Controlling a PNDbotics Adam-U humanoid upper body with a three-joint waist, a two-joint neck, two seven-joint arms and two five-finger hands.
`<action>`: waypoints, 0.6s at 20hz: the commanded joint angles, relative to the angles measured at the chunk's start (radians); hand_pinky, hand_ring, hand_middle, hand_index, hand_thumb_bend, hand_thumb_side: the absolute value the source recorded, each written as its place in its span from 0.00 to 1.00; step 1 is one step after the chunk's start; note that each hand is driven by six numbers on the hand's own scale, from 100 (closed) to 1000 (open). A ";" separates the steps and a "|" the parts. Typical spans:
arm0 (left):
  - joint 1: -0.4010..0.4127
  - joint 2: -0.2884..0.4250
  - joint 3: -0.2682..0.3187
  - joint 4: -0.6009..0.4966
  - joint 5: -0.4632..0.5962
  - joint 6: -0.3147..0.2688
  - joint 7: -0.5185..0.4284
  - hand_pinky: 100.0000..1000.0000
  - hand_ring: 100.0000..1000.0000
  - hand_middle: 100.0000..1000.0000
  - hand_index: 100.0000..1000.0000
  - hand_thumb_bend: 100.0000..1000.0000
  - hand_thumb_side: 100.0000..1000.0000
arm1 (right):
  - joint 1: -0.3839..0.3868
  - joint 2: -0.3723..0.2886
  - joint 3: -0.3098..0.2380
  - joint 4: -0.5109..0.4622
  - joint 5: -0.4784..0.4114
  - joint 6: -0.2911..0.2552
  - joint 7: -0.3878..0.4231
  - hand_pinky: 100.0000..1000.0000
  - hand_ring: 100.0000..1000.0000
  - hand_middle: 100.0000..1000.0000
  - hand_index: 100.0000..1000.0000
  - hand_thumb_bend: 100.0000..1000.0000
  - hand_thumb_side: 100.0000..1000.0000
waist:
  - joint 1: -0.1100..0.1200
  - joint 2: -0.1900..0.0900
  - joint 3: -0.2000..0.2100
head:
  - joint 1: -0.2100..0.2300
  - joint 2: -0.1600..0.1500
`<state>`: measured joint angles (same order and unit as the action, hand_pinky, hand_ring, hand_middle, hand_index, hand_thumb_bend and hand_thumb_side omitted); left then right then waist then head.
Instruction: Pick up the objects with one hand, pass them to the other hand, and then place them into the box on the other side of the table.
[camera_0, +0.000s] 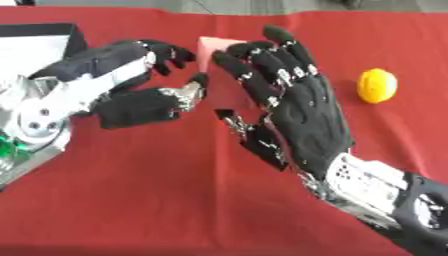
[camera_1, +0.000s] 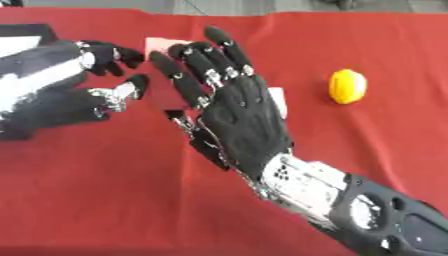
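A pink block (camera_0: 213, 49) is held up over the red cloth between my two hands. My right hand (camera_0: 302, 107) comes in from the lower right, its back to the camera. Its long fingers (camera_0: 262, 62) lie across the block's front and its thumb (camera_0: 236, 124) sits under it, so most of the block is hidden. My left hand (camera_0: 131, 75) reaches in from the left. Its bent fingers (camera_0: 173, 52) and thumb (camera_0: 194, 85) are spread at the block's left edge; I cannot tell whether they touch it. A yellow lemon (camera_0: 377, 85) lies on the cloth to the right.
A box with a white inside and a dark rim (camera_0: 74, 31) stands at the far left, partly behind my left arm. Red cloth (camera_0: 157, 195) covers the table, and its near half is bare. The table's far edge runs along the top.
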<state>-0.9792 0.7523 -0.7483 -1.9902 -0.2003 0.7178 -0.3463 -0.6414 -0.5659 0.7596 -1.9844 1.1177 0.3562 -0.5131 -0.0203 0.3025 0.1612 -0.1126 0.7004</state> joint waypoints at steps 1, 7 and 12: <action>0.000 0.038 0.012 -0.010 0.014 -0.027 -0.008 0.88 0.84 0.84 0.94 0.00 0.97 | -0.005 -0.009 -0.001 -0.016 0.018 0.003 -0.035 0.81 0.57 0.42 0.61 0.00 0.00 | 0.001 -0.015 -0.001 | 0.006 -0.009; 0.021 0.059 0.003 -0.010 0.049 -0.113 -0.057 0.89 0.85 0.84 0.94 0.02 1.00 | 0.024 -0.015 0.020 -0.016 0.027 -0.001 -0.066 0.80 0.57 0.42 0.61 0.00 0.00 | 0.000 -0.014 -0.008 | 0.013 0.002; 0.037 0.066 0.011 -0.010 0.057 -0.160 -0.064 0.90 0.85 0.84 0.95 0.00 0.77 | 0.040 -0.017 0.026 -0.016 0.023 -0.002 -0.085 0.79 0.57 0.41 0.60 0.00 0.00 | 0.000 -0.012 -0.012 | 0.019 0.006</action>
<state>-0.9317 0.7906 -0.7539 -1.9901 -0.1526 0.5725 -0.4098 -0.5958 -0.5672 0.7903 -1.9845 1.1394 0.3533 -0.5905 -0.0234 0.3043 0.1491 -0.0982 0.7016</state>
